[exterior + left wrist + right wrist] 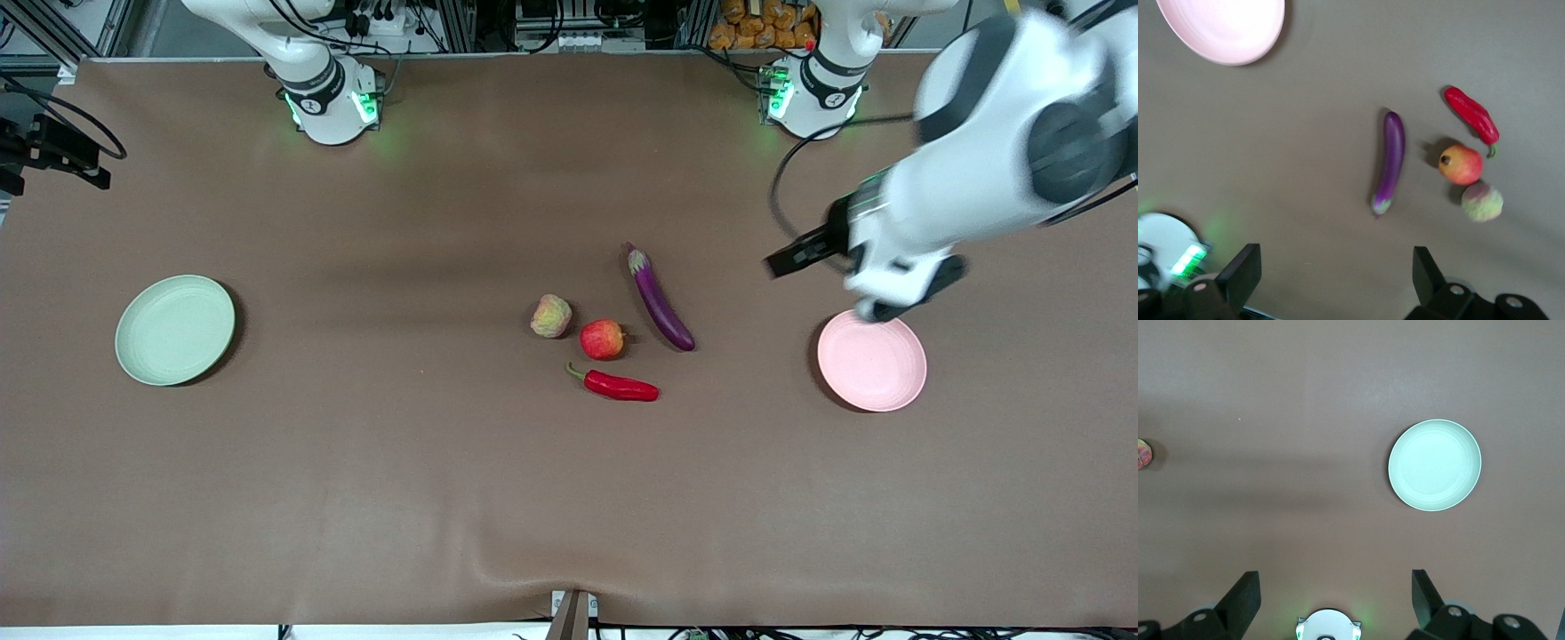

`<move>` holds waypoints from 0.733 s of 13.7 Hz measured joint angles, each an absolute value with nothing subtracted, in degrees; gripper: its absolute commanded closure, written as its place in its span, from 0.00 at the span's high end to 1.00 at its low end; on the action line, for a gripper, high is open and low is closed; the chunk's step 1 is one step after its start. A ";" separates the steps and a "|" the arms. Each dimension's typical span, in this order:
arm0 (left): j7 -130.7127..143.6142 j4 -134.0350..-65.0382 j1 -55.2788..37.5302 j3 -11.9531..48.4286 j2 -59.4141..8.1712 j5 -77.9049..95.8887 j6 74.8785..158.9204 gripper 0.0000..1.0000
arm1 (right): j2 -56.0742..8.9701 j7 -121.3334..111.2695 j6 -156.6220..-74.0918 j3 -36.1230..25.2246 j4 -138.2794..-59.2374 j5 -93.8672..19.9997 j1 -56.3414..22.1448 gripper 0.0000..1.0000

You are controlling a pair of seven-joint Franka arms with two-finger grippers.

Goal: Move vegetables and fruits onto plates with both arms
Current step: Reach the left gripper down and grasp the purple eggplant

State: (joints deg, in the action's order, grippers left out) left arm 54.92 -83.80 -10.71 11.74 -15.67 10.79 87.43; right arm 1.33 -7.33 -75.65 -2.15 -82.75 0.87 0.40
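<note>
Brown cloth covers the whole table (356, 498), with the two arms' green-lit bases along its edge farthest from the front camera. From the tool outward: the left gripper (1338, 277) hangs high in the air, its fingers (1241, 270) spread wide with nothing between them; in the front view its wrist sits over the rim of the pink plate (872, 362). The pink plate lies bare toward the left arm's end of the table. The right gripper (1335, 593) is also spread apart and empty, up above its own base (this arm waits).

Near the middle of the table lie the four pieces, close together but apart. The eggplant (660, 299) lies slanted, its pale cap pointing toward the bases. Beside it, toward the right arm's end, is the apple (603, 339), then the bumpy yellow-green fruit (551, 316). The chili pepper (621, 385) lies nearest the front camera. The green plate (175, 330) rests bare, well apart, toward the right arm's end.
</note>
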 measured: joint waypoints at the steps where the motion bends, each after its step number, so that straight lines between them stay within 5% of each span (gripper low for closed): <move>1: 60.22 -83.78 -12.70 11.78 -17.96 10.80 90.14 1.00 | 1.32 -7.33 -75.63 -2.15 -82.76 0.87 0.40 1.00; 10: 86.71 -86.81 -18.06 11.63 -26.88 9.75 107.43 1.00 | 1.32 -7.33 -75.60 -2.19 -82.79 0.87 0.43 1.00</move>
